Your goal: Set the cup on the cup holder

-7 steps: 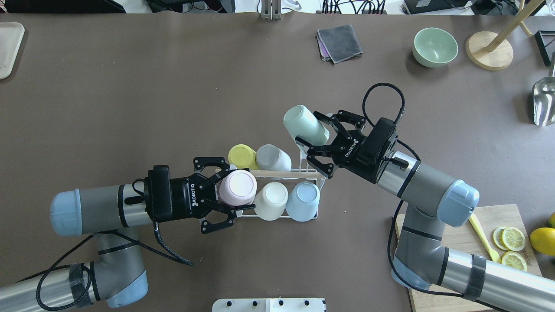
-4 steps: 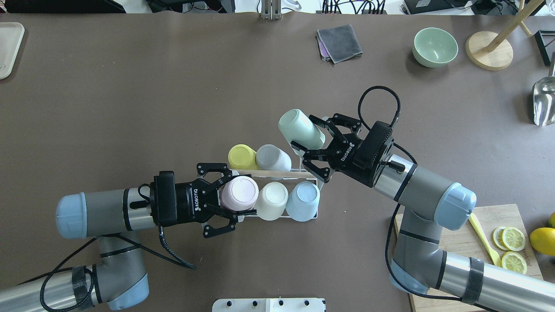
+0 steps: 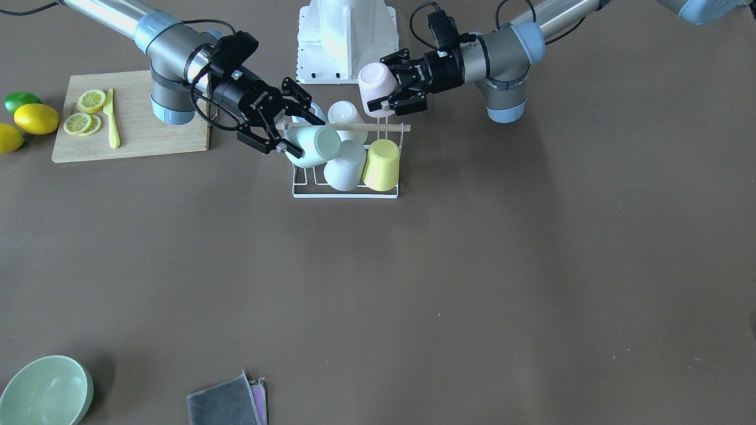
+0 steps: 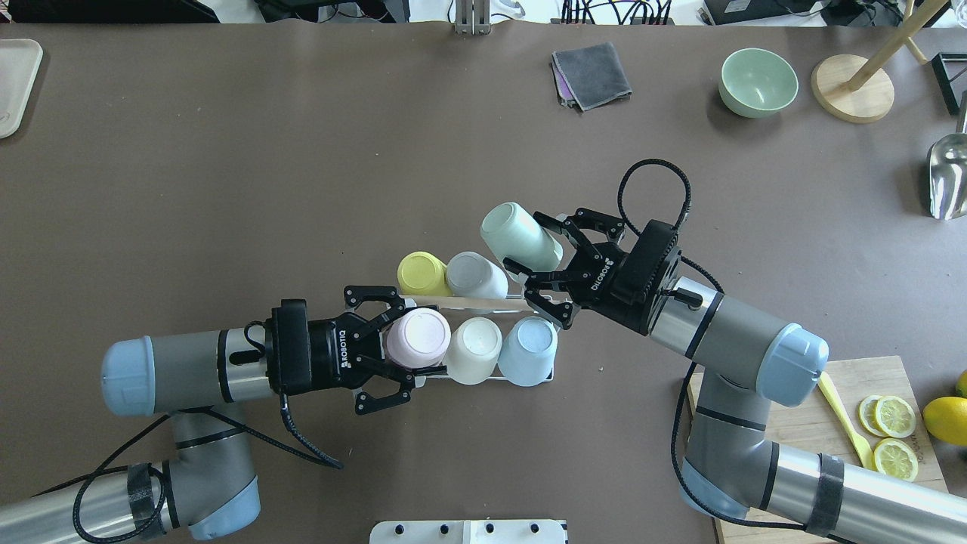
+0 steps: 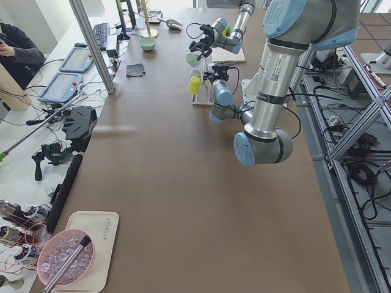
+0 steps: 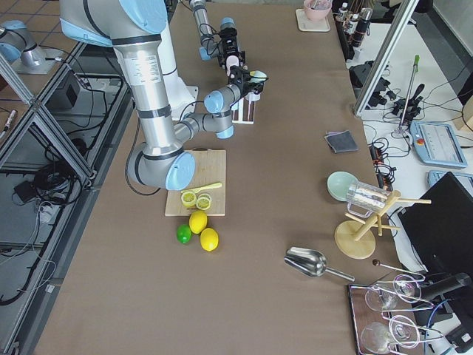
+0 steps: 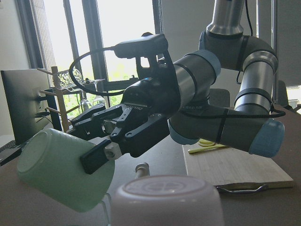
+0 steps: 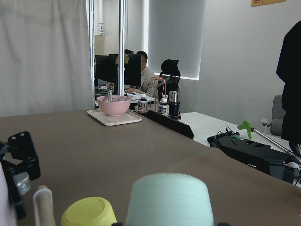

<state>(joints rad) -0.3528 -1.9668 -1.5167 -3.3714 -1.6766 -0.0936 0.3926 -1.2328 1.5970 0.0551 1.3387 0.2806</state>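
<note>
The cup holder (image 4: 491, 303) is a white wire rack with a wooden rod, standing mid-table; it also shows in the front view (image 3: 345, 194). On it sit a yellow cup (image 4: 421, 273), a grey-white cup (image 4: 474, 276), a cream cup (image 4: 472, 344) and a light blue cup (image 4: 527, 349), all bottom up. My left gripper (image 4: 414, 340) is shut on a pink cup (image 4: 418, 336), bottom up at the rack's left near end. My right gripper (image 4: 535, 245) is shut on a mint green cup (image 4: 517, 236), tilted over the rack's right far end.
A cutting board (image 4: 801, 393) with lemon slices and a yellow knife lies under my right arm. A green bowl (image 4: 758, 81), a grey cloth (image 4: 591, 74), a wooden stand (image 4: 852, 87) and a metal scoop (image 4: 948, 177) lie at the far right. A tray (image 4: 15, 83) is far left.
My right gripper has moved the mint cup left and toward me, closer to the rack. My left gripper has moved the pink cup slightly right, up against the cream cup.
</note>
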